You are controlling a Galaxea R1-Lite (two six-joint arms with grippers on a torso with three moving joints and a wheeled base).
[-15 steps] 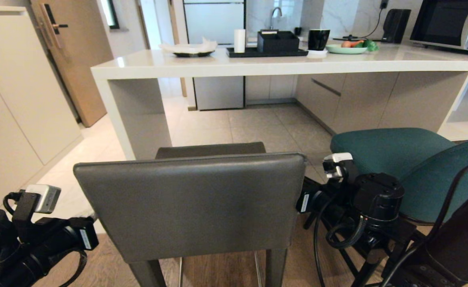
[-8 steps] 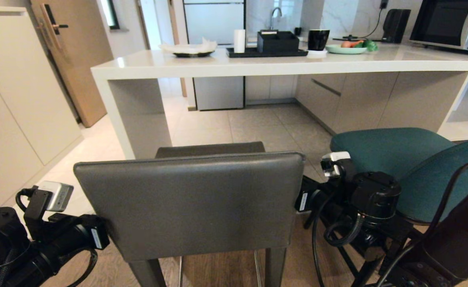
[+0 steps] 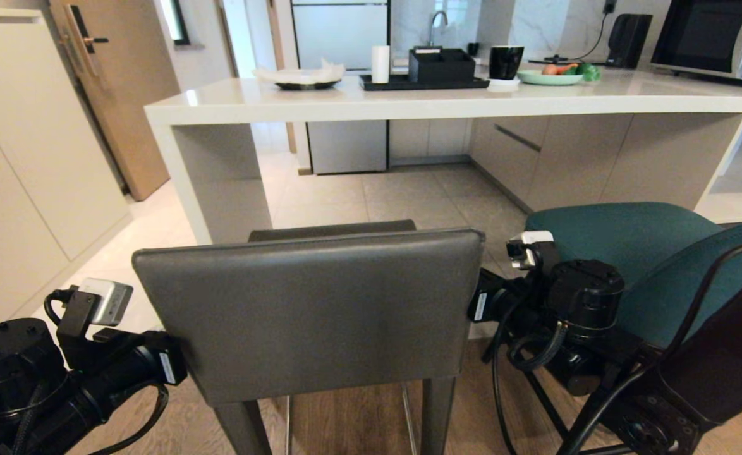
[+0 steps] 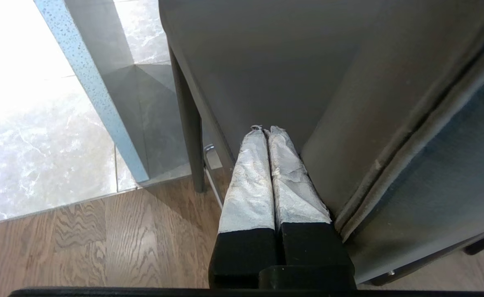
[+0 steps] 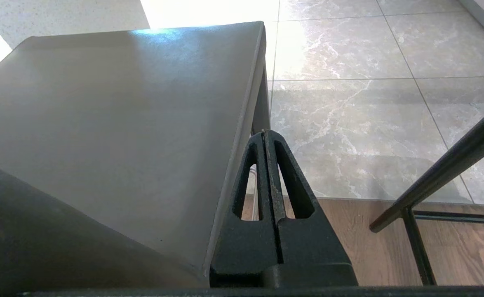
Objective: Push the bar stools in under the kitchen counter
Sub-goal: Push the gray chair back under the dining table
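Observation:
The dark grey bar stool [image 3: 320, 309] stands just in front of me, its back towards me, a short way from the kitchen counter [image 3: 409, 104]. The teal bar stool [image 3: 617, 237] is at the right, also out from the counter. My left gripper [image 4: 266, 130] is shut, its taped fingers lying against the left side of the grey stool [image 4: 275, 62]. My right gripper [image 5: 265, 133] is shut and empty, alongside the right edge of the grey seat [image 5: 122, 111]. In the head view both sets of fingertips are hidden behind the backrest.
On the counter are a black tray [image 3: 421, 82], a black cup [image 3: 505, 62], a plate of vegetables [image 3: 551, 76] and a microwave [image 3: 712, 38]. A tall white cabinet [image 3: 23, 177] stands at the left. A black leg of the teal stool [image 5: 452, 165] is close to my right gripper.
My left arm has swung in against the grey stool's left side. The stool's back has shifted a little towards the counter, and the right arm has moved forward with it.

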